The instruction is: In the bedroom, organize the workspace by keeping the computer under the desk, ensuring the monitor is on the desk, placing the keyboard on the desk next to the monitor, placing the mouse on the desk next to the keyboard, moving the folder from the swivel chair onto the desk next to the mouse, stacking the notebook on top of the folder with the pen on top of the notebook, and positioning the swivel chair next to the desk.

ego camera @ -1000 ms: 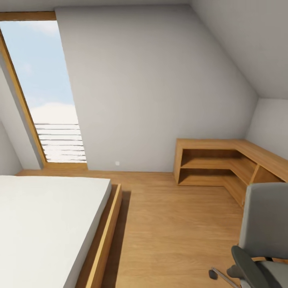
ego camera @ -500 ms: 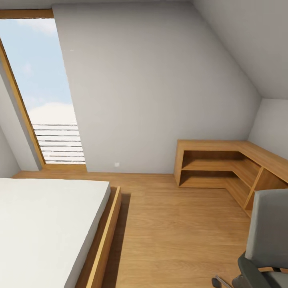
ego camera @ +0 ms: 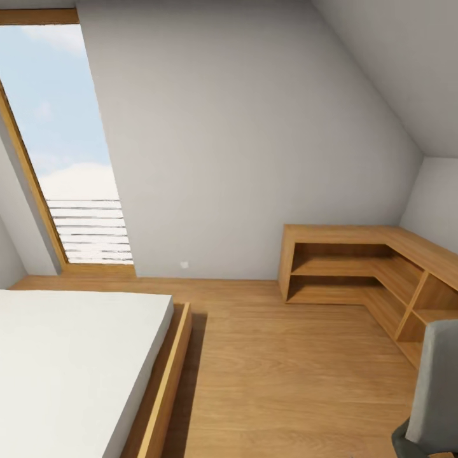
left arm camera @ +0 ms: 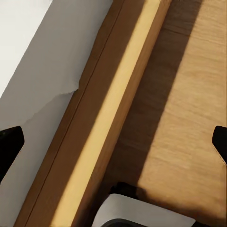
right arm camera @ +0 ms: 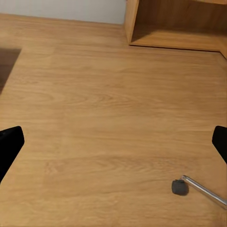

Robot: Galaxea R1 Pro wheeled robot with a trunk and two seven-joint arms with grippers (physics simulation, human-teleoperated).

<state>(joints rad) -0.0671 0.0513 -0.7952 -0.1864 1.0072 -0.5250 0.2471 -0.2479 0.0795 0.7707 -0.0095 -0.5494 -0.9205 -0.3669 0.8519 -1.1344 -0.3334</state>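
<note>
Skylight (ego camera: 57, 146) far left, slanted, wood frame, sky and pale slats behind it. Bed (ego camera: 70, 362) below it: white mattress on a low wood frame, frame edge running along the plank floor (ego camera: 286, 375). Sloped grey wall (ego camera: 254, 140) fills the middle, small white outlet (ego camera: 184, 264) near its foot. Oak L-shaped shelf unit (ego camera: 356, 273) in the right corner, open compartments, nothing visible inside. Chair (ego camera: 432, 394) at the lower right edge, just beside the shelf's near end: grey backrest and a bit of dark armrest, rest cut off.

Left gripper (left arm camera: 113, 142) hangs over the bed frame's edge (left arm camera: 109, 118) and floor beside it, black fingertips (left arm camera: 9, 142) spread wide, nothing between them. Pale part of the robot's body (left arm camera: 142, 213) sits below.

Right gripper (right arm camera: 113, 142) over bare floor, fingertips (right arm camera: 9, 142) likewise spread wide, empty. Chair caster (right arm camera: 178, 187) and chrome leg (right arm camera: 204, 191) near it on the floor; shelf corner (right arm camera: 175, 23) further off.
</note>
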